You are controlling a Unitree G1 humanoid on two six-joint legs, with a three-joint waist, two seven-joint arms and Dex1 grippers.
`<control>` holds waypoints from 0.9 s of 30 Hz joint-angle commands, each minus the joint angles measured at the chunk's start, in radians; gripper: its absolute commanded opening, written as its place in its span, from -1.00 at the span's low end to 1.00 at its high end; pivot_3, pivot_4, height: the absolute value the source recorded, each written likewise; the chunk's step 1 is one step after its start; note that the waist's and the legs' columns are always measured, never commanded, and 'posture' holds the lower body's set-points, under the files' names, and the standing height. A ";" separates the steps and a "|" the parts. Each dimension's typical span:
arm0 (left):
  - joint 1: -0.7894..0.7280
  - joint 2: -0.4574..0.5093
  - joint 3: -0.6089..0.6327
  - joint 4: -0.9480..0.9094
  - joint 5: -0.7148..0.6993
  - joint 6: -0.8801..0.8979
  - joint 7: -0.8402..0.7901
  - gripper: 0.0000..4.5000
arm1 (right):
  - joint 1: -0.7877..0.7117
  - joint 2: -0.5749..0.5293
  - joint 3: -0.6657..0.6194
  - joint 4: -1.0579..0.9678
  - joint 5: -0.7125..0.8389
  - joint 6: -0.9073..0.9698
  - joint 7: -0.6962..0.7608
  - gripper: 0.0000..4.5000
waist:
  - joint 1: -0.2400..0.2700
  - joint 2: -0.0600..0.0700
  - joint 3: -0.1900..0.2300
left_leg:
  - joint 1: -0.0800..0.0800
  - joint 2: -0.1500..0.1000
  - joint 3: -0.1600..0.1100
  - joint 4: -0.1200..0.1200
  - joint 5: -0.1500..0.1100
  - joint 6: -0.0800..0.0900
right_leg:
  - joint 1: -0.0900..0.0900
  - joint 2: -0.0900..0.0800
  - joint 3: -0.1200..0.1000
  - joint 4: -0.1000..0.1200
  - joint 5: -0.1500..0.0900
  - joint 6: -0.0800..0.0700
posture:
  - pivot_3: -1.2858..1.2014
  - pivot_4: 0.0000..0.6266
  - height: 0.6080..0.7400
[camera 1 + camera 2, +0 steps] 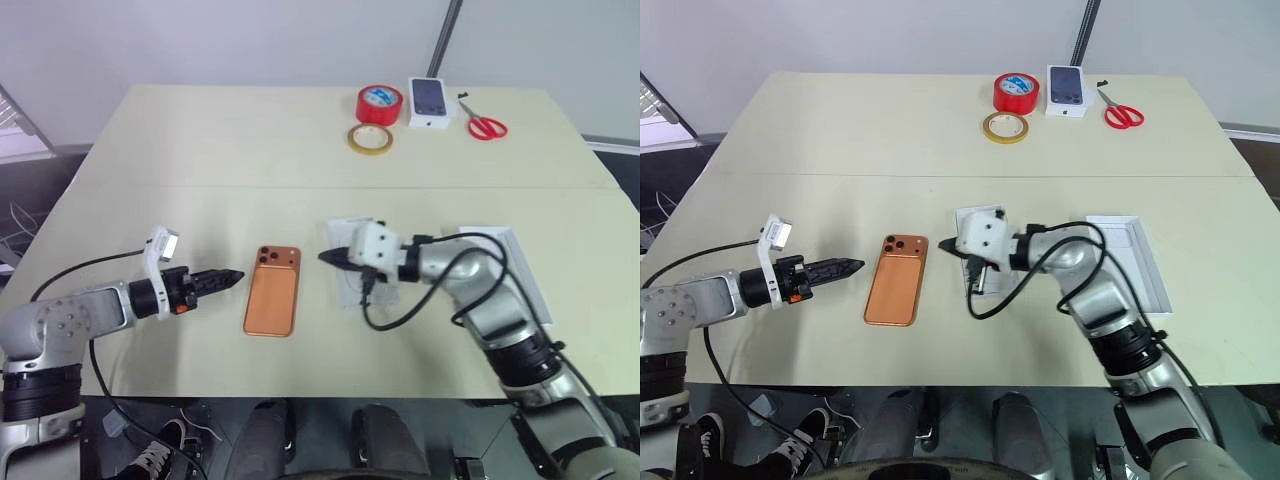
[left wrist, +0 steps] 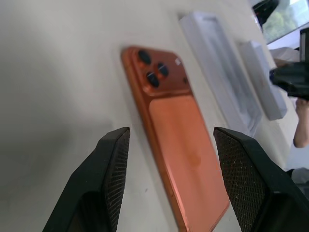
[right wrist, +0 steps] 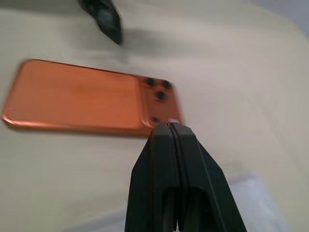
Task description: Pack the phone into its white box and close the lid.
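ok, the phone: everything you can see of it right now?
The phone is a flat orange-copper slab with rounded corners, lying back-up on the beige table. Its finish looks like matte metal or glass, and three dark lenses sit on a raised plate at its far end. It lies between the left gripper and the right gripper; neither touches it.

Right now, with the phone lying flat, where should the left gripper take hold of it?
Probably across the two long edges of the phone, near its middle. It lies flat, back up, so only the thin sides are grippable. The left gripper, open at the phone's left, would come from that side, nearly level.
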 commanded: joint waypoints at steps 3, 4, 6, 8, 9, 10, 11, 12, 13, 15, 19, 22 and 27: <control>0.015 0.015 -0.048 -0.028 0.014 -0.005 -0.007 0.29 | -0.073 0.007 0.141 0.017 -0.156 0.073 -0.018 -0.99 | 0.000 0.000 0.000 | 0.000 0.000 0.000 0.000 0.000 0.000 | -0.001 0.000 0.000 0.000 0.000 0.000 | 0.03 -0.52 0.82; 0.014 0.014 -0.058 -0.029 0.015 0.000 -0.003 0.29 | -0.082 0.010 0.158 0.028 -0.169 0.108 -0.014 -0.99 | -0.001 0.000 0.000 | 0.000 0.000 0.000 0.000 0.000 0.000 | -0.001 0.000 0.000 0.000 0.000 0.000 | 0.03 -0.52 0.82; 0.012 0.009 -0.070 -0.031 0.011 0.018 0.003 0.29 | -0.096 0.012 0.187 0.032 -0.182 0.129 0.008 -0.99 | 0.001 0.000 0.000 | 0.000 0.000 0.000 0.000 0.000 0.000 | -0.003 0.000 0.000 0.000 0.000 0.000 | 0.03 -0.52 0.82; 0.014 0.004 -0.083 -0.041 0.010 0.030 0.011 0.29 | -0.109 0.019 0.205 0.027 -0.194 0.168 0.020 -0.99 | 0.000 0.000 0.000 | 0.000 -0.001 0.000 0.000 0.000 0.000 | -0.003 -0.001 0.000 -0.001 0.000 0.000 | 0.03 -0.52 0.82; 0.015 0.002 -0.088 -0.044 0.010 0.035 0.014 0.29 | -0.115 0.020 0.213 0.024 -0.199 0.188 0.031 -0.99 | -0.001 0.000 0.000 | 0.000 -0.001 0.000 0.000 0.000 0.000 | -0.003 -0.001 0.000 -0.001 0.000 0.000 | 0.03 -0.52 0.82; 0.015 -0.003 -0.093 -0.045 0.013 0.040 0.021 0.29 | -0.121 0.019 0.224 0.025 -0.208 0.194 0.036 -0.99 | -0.002 0.000 0.000 | 0.000 -0.001 0.000 0.000 0.000 0.000 | -0.003 -0.001 0.000 0.000 0.000 0.000 | 0.03 -0.52 0.82; 0.010 -0.003 -0.104 -0.043 0.019 0.053 0.030 0.29 | -0.129 0.021 0.235 0.031 -0.219 0.197 0.040 -0.99 | -0.002 0.000 0.000 | 0.000 -0.001 0.000 -0.001 0.000 0.000 | -0.003 -0.001 0.000 0.000 0.000 0.000 | 0.03 -0.52 0.82; 0.004 -0.010 -0.110 -0.039 0.023 0.058 0.039 0.29 | -0.136 0.025 0.245 0.040 -0.230 0.199 0.039 -0.99 | -0.001 0.000 0.000 | 0.000 -0.001 0.000 -0.001 0.000 0.000 | -0.003 0.000 0.000 0.000 0.000 0.000 | 0.03 -0.52 0.82; 0.001 -0.016 -0.126 -0.038 0.034 0.058 0.048 0.29 | -0.140 0.033 0.251 0.050 -0.236 0.201 0.035 -0.99 | 0.000 0.000 -0.001 | 0.001 -0.001 0.000 -0.001 0.000 0.000 | -0.003 0.000 0.000 0.000 0.000 0.000 | 0.03 -0.52 0.82; -0.003 -0.020 -0.156 -0.038 0.054 0.049 0.055 0.29 | -0.143 0.052 0.251 0.068 -0.240 0.207 0.020 -0.99 | 0.001 0.000 -0.001 | 0.001 -0.001 0.000 -0.001 0.000 0.000 | -0.003 -0.001 0.000 -0.001 0.000 0.000 | 0.03 -0.52 0.82; -0.047 -0.057 -0.178 0.014 0.049 0.110 0.071 0.29 | -0.146 0.094 0.255 0.116 -0.251 0.196 0.000 -0.99 | 0.003 0.002 -0.004 | 0.002 -0.001 0.000 -0.001 0.000 -0.001 | -0.001 -0.001 0.000 -0.001 0.000 0.000 | 0.03 -0.52 0.82; -0.097 -0.106 -0.186 0.038 0.031 0.182 0.090 0.29 | -0.157 0.120 0.251 0.145 -0.255 0.188 -0.012 -0.99 | 0.004 0.002 -0.008 | 0.003 -0.001 0.000 -0.001 0.000 -0.001 | 0.000 -0.001 0.000 -0.001 0.000 0.000 | 0.03 -0.52 0.82; -0.130 -0.158 -0.187 0.051 0.038 0.227 0.113 0.29 | -0.149 0.117 0.245 0.163 -0.260 0.172 -0.016 -0.99 | 0.004 0.003 -0.010 | 0.004 -0.002 0.000 -0.001 0.000 0.000 | 0.000 -0.001 0.000 -0.001 0.000 0.000 | 0.03 -0.52 0.82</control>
